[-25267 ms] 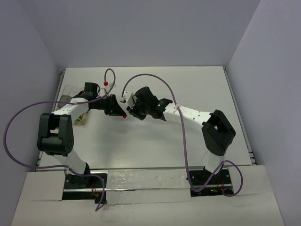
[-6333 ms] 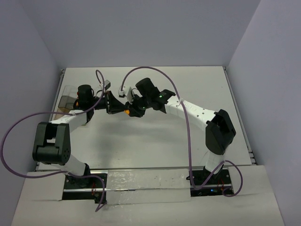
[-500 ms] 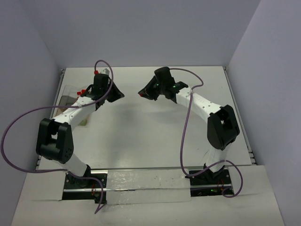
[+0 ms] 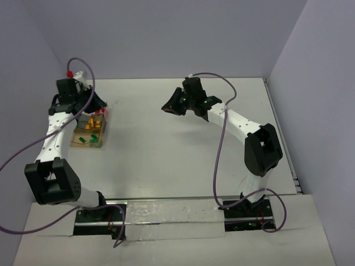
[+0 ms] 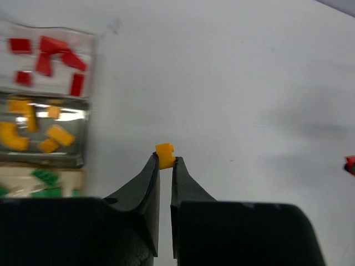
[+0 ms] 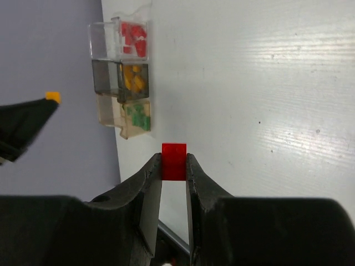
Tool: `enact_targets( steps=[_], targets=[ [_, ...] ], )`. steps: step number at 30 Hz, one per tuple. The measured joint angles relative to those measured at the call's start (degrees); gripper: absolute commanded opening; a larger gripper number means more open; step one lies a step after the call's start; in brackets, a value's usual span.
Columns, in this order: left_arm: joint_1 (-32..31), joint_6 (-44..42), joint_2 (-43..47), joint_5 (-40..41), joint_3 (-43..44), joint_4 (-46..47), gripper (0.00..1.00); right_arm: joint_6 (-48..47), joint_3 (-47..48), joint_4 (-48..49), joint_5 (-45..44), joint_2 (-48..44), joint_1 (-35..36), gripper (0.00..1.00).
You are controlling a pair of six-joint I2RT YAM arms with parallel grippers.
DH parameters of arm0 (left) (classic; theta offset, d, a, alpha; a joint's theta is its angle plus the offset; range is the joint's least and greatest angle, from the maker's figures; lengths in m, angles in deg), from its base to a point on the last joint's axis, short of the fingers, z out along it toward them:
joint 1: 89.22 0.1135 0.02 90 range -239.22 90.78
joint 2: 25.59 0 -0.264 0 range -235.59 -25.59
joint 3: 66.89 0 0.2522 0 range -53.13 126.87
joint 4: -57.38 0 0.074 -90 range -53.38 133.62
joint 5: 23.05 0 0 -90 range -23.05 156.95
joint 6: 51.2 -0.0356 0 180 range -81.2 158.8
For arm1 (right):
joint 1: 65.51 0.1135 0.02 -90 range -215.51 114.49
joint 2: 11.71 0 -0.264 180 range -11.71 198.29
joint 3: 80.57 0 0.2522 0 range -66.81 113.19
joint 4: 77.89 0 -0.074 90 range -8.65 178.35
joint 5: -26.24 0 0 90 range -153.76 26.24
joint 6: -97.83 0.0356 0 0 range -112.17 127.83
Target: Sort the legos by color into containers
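My left gripper (image 5: 165, 160) is shut on an orange-yellow lego (image 5: 165, 155), held off the table just right of the containers (image 5: 84, 145). These are three joined clear trays at the table's far left (image 4: 95, 145). One tray holds red legos (image 5: 52, 52), one orange-yellow legos (image 5: 33, 130) and one green legos (image 5: 44, 180). My right gripper (image 6: 174, 166) is shut on a red lego (image 6: 173, 161), raised over the middle of the table (image 4: 165, 107). In the right wrist view the containers (image 6: 105, 77) lie far ahead, and my left gripper (image 6: 47, 102) shows at the left.
The white table (image 4: 183, 149) ends at a metal rail on the right (image 4: 285, 149). Grey-violet walls close in the back and both sides. Purple cables (image 4: 219, 144) loop off both arms. The right arm's elbow (image 4: 260, 149) stands at the right.
My left arm has swung left from the table's middle to beside the trays, carrying the orange-yellow lego. The right gripper has stayed almost where it was, still holding the red lego.
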Motion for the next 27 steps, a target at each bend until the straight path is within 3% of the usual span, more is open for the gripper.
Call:
enact_targets(
  steps=[5,10,19,25,27],
  targets=[
    [10.7,-11.2,0.0,-3.5,2.3,-8.0,0.00,-7.4,0.0,1.2,3.3,0.0,0.0,0.00],
    [16.7,-19.7,-5.9,-5.6,5.0,-14.9,0.00,-14.5,0.1,2.2,7.7,0.0,0.0,0.00],
    [17.5,-24.6,-15.1,-1.5,9.7,-16.1,0.05,-23.3,1.0,3.8,14.0,0.0,0.0,0.00],
    [17.5,-25.6,-20.0,2.8,13.1,-15.0,0.14,-26.4,1.7,3.9,15.7,0.0,0.0,0.00],
    [17.5,-25.8,-21.4,4.1,13.4,-14.7,0.22,-27.0,1.7,3.9,16.1,0.0,0.0,0.00]
  ],
)
